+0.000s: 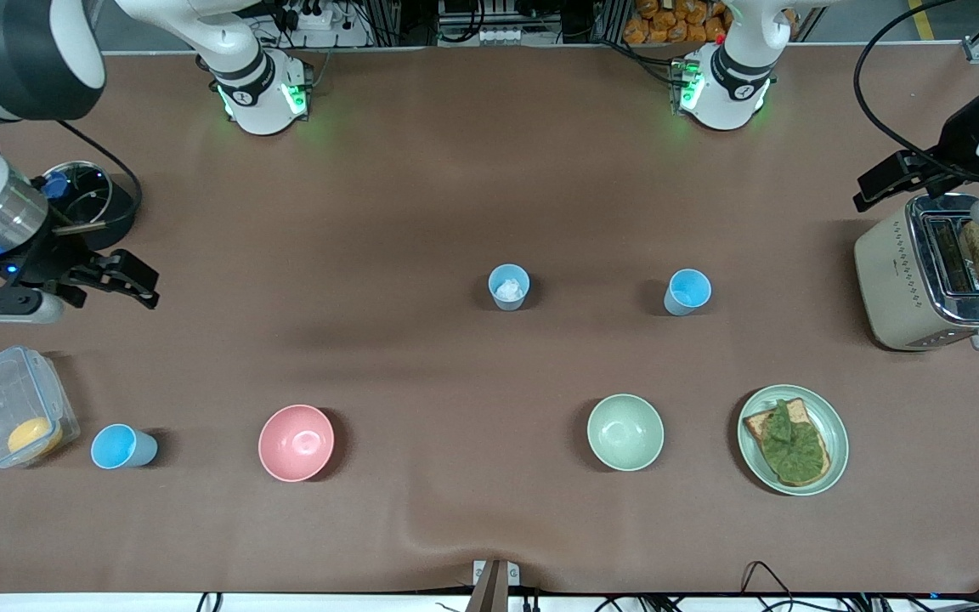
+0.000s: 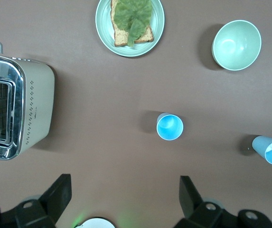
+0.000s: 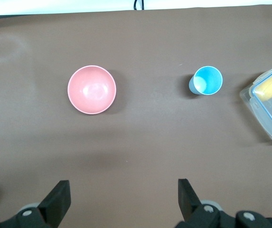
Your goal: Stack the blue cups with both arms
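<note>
You have bare brown table cloth (image 1: 421, 187) across the middle and upper frame. Two upright light-blue plastic cups (image 1: 509, 286) stand apart at centre. The cream metal toaster (image 1: 931, 285) blocks the right edge. A third blue cup (image 1: 121, 447) sits tight beside the clear plastic lidded box (image 1: 9, 408), lower left.

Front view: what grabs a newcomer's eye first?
Three blue cups: a paler one with a white lump mid-table, a brighter one beside it toward the left arm's end, and a third by the clear container. Nearer the front camera sit the pink bowl and green bowl.
</note>
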### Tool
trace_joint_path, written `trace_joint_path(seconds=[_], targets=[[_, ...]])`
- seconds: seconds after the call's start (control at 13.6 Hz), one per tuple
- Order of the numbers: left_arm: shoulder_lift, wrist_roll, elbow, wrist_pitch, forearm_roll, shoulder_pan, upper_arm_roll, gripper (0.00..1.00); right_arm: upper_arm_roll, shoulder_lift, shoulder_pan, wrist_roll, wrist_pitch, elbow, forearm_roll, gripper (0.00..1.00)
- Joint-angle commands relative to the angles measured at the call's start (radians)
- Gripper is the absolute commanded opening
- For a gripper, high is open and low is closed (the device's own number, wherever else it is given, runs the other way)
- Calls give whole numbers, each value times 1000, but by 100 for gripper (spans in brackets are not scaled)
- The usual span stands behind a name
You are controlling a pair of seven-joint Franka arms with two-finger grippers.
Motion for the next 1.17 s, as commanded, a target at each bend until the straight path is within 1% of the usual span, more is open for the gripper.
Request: trace_joint_path(seconds=[0.0,0.07,0.22,0.29,0.37,0.51,0.59,0.66,0.81,0.88,0.95,1.1], targets=[[-5,-45,4,-14,-11,-2,-38,100,22,15,-64,-93,-1,12,-14,100],[-3,-95,3,-13,-8,-2,-64,100,22,15,-66,-151,-14,7,-8,100],[-5,-108,1,-14,-8,4,-78,100,22,12,-63,-168,-47,10,-4,100],[-5,-103,3,-14,-8,6,-76,100,24,14,-75,-168,-47,10,21,100],[-5,-105,4,-13,-5,3,-76,100,22,14,-98,-171,-57,12,69,100],[-5,-99,4,-13,-4,10,-73,100,22,8,-166,-179,-72,21,142,100],[-6,-68,4,-14,-4,23,-67,100,22,6,-177,-182,-75,41,163,100],[-6,-24,4,-14,-4,47,-66,100,22,3,-190,-182,-89,64,164,100],[-6,25,6,-14,-8,98,-67,100,22,0,-189,-182,-136,88,145,100],[-3,45,4,-13,-14,115,-67,100,22,0,-189,-182,-135,92,116,100],[1,50,4,-11,-17,119,-67,100,22,0,-187,-182,-135,95,72,100],[37,50,12,4,-28,107,-70,100,33,3,-164,-184,-141,93,-48,100]])
